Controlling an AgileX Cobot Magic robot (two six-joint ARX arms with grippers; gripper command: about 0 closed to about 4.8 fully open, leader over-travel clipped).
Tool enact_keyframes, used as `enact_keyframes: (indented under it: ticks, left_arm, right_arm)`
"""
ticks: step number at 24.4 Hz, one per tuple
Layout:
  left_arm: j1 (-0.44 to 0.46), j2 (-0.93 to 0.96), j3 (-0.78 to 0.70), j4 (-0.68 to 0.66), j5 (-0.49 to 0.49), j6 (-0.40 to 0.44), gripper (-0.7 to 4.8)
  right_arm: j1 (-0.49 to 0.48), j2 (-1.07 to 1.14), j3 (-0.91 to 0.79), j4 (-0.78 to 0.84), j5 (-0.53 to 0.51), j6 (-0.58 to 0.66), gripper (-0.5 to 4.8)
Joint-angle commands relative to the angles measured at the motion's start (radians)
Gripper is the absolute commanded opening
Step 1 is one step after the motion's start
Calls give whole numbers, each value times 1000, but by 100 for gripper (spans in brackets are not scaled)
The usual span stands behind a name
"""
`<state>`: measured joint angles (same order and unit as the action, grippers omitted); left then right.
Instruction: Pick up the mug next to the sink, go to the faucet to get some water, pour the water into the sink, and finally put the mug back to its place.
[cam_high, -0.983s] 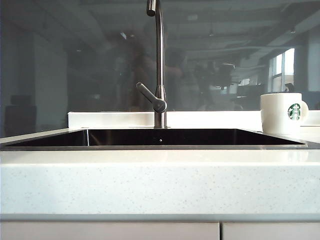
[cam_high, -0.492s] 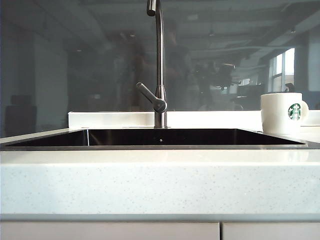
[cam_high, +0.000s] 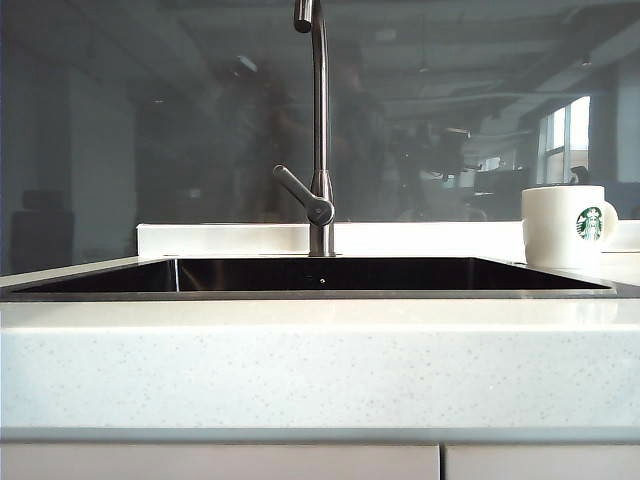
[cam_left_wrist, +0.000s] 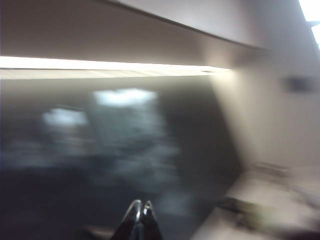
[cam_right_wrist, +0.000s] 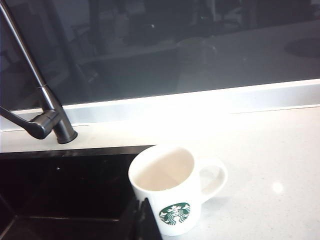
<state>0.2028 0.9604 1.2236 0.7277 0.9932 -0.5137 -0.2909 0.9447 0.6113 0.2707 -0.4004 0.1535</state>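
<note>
1. The worktop (cam_high: 320, 360) is pale speckled stone with the sink (cam_high: 320, 275) let into it. I take the sink as the landmark for everything below.
2. The sink is a wide dark basin with a glossy inside and a thin steel rim; it shows no water.
3. The faucet (cam_high: 319, 130) rises behind the sink's back edge, about midway along, with its lever (cam_high: 300, 192) angled off low on the stem.
4. The mug (cam_high: 563, 227) stands upright on the worktop just beside the sink's right end. In the right wrist view the mug (cam_right_wrist: 167, 192) looks empty.
5. Handling, as a judgement: glazed ceramic, so stiff, smooth, likely slippery, and liable to chip if knocked on the steel rim. It would be light now and heavier once filled.
6. Where to hold: the handle (cam_right_wrist: 212, 179) points away from the sink. Pinching the near wall over the lip looks the surest hold.
7. The right pincer (cam_right_wrist: 144, 220) is pressed together and empty, well back from the mug and above it.
8. The left pincer (cam_left_wrist: 139, 216) is also pressed together, holding nothing. Its view is too blurred to place it.
</note>
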Motion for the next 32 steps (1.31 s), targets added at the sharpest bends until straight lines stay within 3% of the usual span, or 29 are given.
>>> enact_keyframes:
  ticks: [1,2,3,7,10,15,21,27,32]
  left_arm:
    - [-41,-168,0,-908,-733,373,-5]
    - [-43,-227,-24,-1015,-760,437,-5]
    - [-43,-256,-43,-1040,-748,470,-5]
    - [-42,-412,-189,-1027,-799,559,-5]
    - [-42,-536,-335,-956,-799,550,-5]
    - [-42,-766,-757,-731,-831,460,-5]
    - [-35,-924,-1080,-629,-897,356,-5]
    - [-35,-956,-1214,-590,-954,357,-5]
    - [-60,-957,-1214,-633,-993,390,-5]
  right_arm:
    - [1,-2,2,17,2,4,-6]
    - [1,-2,2,17,2,3,-6]
    - [1,-2,2,17,2,3,-6]
    - [0,-2,2,18,2,4,-6]
    - [4,-1,2,17,-2,4,-6]
    - [-1,0,2,17,5,4,-6]
    - [-1,0,2,17,5,3,-6]
    - [-1,0,2,14,6,4,-6]
    - [-1,0,2,15,6,4,-6]
